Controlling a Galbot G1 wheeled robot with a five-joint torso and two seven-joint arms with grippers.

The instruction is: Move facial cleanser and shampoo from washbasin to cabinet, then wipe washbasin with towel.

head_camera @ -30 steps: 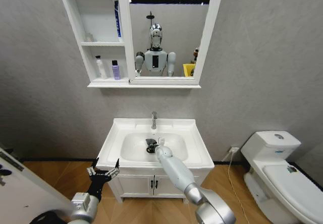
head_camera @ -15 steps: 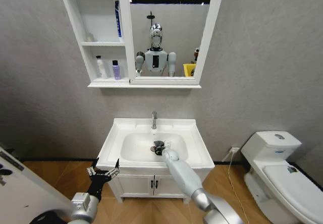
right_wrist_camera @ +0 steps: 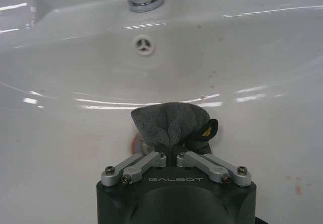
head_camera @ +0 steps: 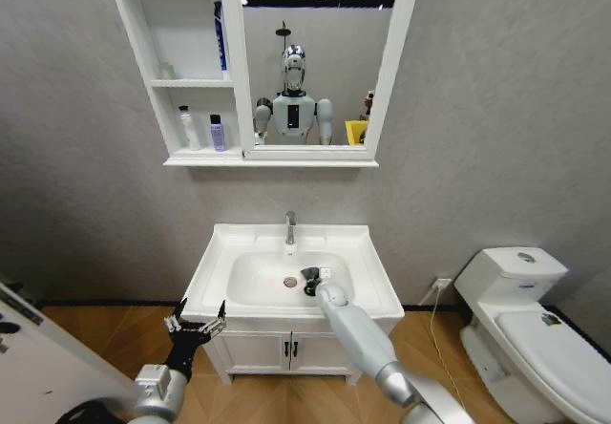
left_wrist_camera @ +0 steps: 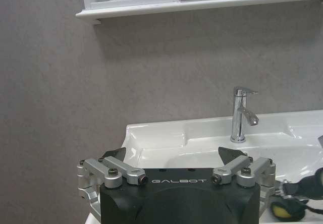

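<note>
Wiping step in hand: two bottles [head_camera: 201,130] already stand on the lower shelf of the cabinet [head_camera: 181,71], so the transfer part looks done, judged from how things lie.

Right end effector [right_wrist_camera: 170,156] is down inside the bowl of the washbasin [head_camera: 221,248], fingers drawn together and clamped on the towel [right_wrist_camera: 170,122]. The cloth bunches out ahead of the fingertips as a dark grey wad. In the right wrist view it sits over the reddish drain ring, part of which shows at its edge. From the head view the wad [head_camera: 309,277] lies just to the right of the drain [head_camera: 290,282], in front of the tap [head_camera: 290,226]. Contact with the porcelain looks likely but cannot be confirmed.

Left end effector [head_camera: 194,328] hangs low beside the front left corner of the basin, fingers spread apart, holding nothing.

Next move, as a judgement: sweep the cloth across the bowl floor and walls while keeping light downward pressure, without loosening the grip or catching the tap.
</note>
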